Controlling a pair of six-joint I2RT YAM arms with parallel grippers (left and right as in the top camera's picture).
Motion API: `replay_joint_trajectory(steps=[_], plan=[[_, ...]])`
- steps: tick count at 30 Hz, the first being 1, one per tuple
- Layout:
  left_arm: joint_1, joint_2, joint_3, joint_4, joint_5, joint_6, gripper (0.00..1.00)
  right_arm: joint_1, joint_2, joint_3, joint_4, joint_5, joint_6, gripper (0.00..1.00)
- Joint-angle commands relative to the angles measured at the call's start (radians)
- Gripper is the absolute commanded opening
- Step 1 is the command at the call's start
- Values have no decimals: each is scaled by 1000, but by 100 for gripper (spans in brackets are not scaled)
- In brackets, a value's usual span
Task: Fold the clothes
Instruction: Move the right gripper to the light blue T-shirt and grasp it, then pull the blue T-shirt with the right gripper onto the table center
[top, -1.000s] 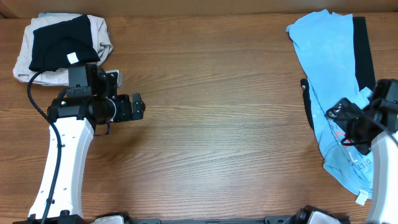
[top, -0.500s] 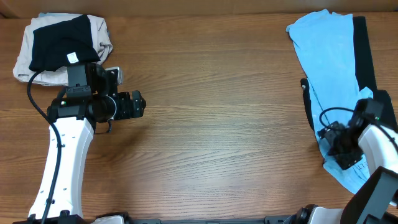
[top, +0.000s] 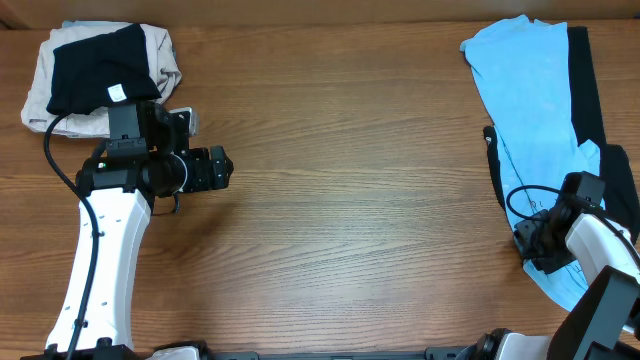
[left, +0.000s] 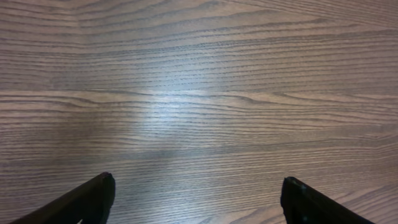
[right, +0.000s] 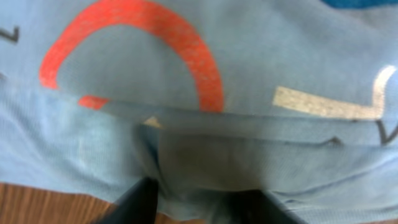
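Note:
A large light blue T-shirt (top: 530, 110) lies crumpled along the table's right side, with a long black garment (top: 585, 80) under its right edge. My right gripper (top: 532, 246) is down on the shirt's lower part near the front. In the right wrist view its dark fingers (right: 142, 200) are closing around a bunched fold of the light blue T-shirt (right: 186, 124) just below red lettering (right: 205, 68), and my right gripper (right: 199, 202) is still part open on that fold. My left gripper (top: 222, 168) hovers over bare wood at the left, and in its own view my left gripper (left: 199, 190) stands open with nothing between the fingers.
A stack of folded clothes (top: 150, 50), beige with a black piece (top: 95, 65) on top, sits at the back left corner behind the left arm. Brown wooden table (top: 350, 200) spans the middle. The right arm's cable (top: 515, 195) loops over the shirt.
My right gripper has moved toward the front and left along the blue shirt, come down on it, and begun closing on a fold. The left arm has stayed in place.

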Motion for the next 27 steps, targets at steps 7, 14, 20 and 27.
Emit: replay_joint_trajectory(steps=[7,14,20,27], plan=[[-6,0,18,10,19,-6,70,-2,0,14,-16,-49,-7,4],[-6,0,67,22,72,-7,25,0,-67,183,-175,-255,-208,4],[-6,-1,197,-3,77,-6,27,8,-164,449,-431,-395,-369,4],[-6,-1,332,-3,77,-6,46,142,-203,779,-655,-401,-423,4]])
